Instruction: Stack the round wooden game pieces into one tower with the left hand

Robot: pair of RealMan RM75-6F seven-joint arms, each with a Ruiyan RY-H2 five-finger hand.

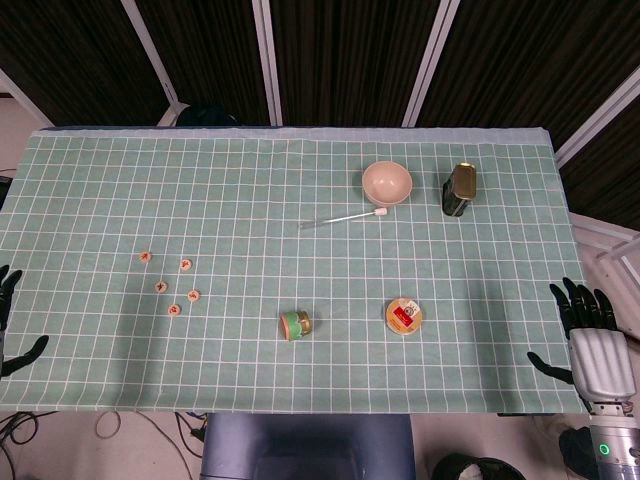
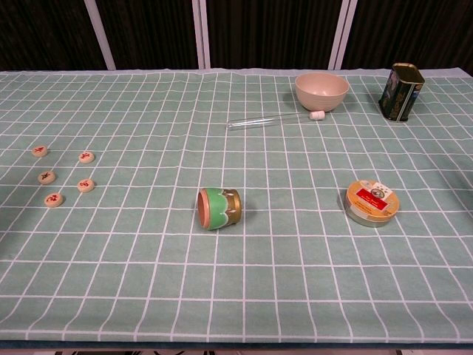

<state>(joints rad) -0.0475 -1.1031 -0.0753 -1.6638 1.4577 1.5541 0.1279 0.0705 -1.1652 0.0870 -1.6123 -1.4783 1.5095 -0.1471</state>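
Several round wooden game pieces with red marks lie flat and apart on the left of the green checked cloth, none on top of another: one [image 1: 145, 257] farthest back, others [image 1: 185, 264] [image 1: 161, 287] near it, and the nearest [image 1: 174, 309]. The chest view shows the same cluster [image 2: 46, 177] at its left edge. My left hand [image 1: 8, 290] shows only as dark fingers at the table's left edge, well left of the pieces, spread and holding nothing. Off the right edge my right hand [image 1: 598, 355] is spread and empty too. Neither hand shows in the chest view.
A small green and gold cup [image 1: 295, 324] lies on its side at front centre, and a round orange-lidded tin [image 1: 403, 316] sits right of it. At the back right are a beige bowl [image 1: 386, 183], a dark green tin [image 1: 460, 189] and a thin clear rod [image 1: 345, 218].
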